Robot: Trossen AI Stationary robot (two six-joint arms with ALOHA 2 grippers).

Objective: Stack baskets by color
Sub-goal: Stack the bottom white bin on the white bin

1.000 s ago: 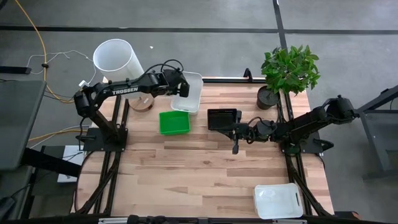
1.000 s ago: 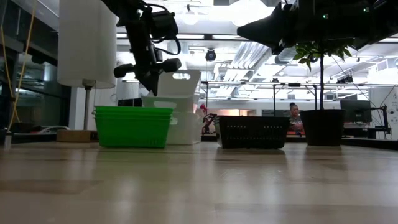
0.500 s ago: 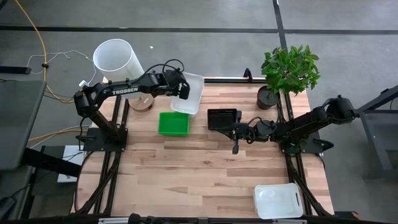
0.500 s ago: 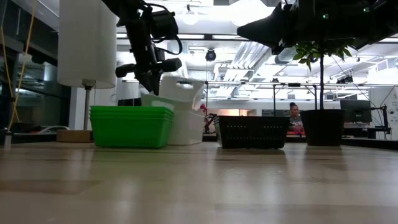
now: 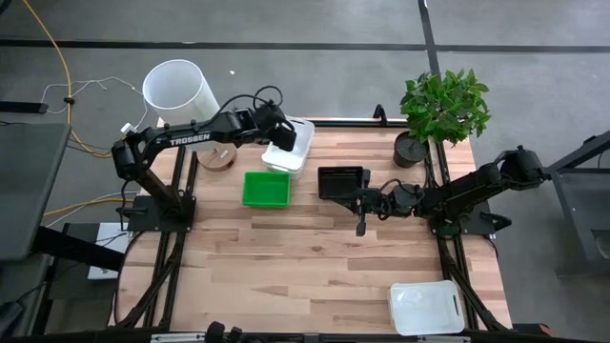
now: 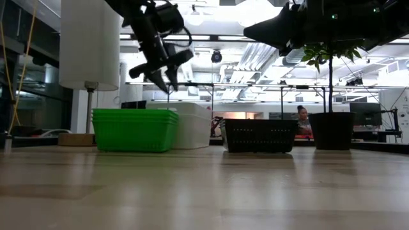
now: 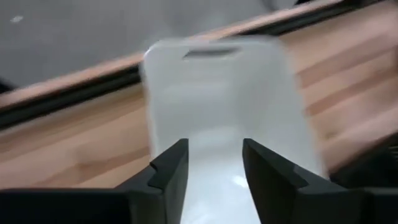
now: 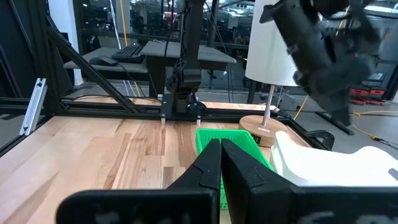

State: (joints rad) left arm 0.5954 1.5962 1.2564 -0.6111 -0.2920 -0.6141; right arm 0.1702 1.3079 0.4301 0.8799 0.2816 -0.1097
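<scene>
White basket stack [image 5: 292, 148] sat at table's 12 o'clock edge, green baskets [image 5: 266, 188] just beside; left gripper [image 6: 161, 69] hovered above it, fingers parted, empty. Placement step looked finished. Next: fetch lone white basket [image 5: 426, 307] at 5 o'clock; right gripper [image 5: 360, 227] waited closed near black basket [image 5: 341, 181].

Glossy plastic baskets [image 5: 266, 188], wood table [image 5: 315, 257]

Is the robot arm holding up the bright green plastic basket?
No, the bright green plastic basket sits on the wooden table, while the left end effector hovers over the white plastic basket.
</scene>
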